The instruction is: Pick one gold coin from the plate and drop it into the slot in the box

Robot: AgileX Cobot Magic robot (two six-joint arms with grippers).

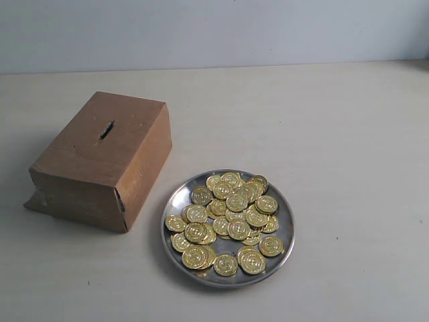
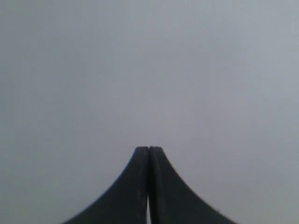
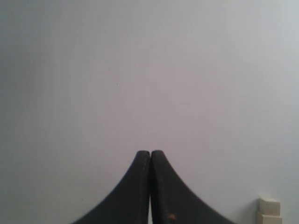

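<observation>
A shiny silver plate (image 1: 175, 199) sits near the front middle of the table, heaped with several gold coins (image 1: 228, 218). To its left stands the brown cardboard box (image 1: 100, 157), with the short dark slot (image 1: 106, 129) in its top face. Neither arm shows in the exterior view. My left gripper (image 2: 149, 148) is shut, its black fingers pressed together before a plain grey surface. My right gripper (image 3: 150, 152) is also shut with nothing between its fingers, facing a plain pale surface.
The pale table (image 1: 335, 134) stretches to the right and behind the plate and box, ending at a light wall (image 1: 214, 30). A small cream block (image 3: 269, 212) shows at the corner of the right wrist view.
</observation>
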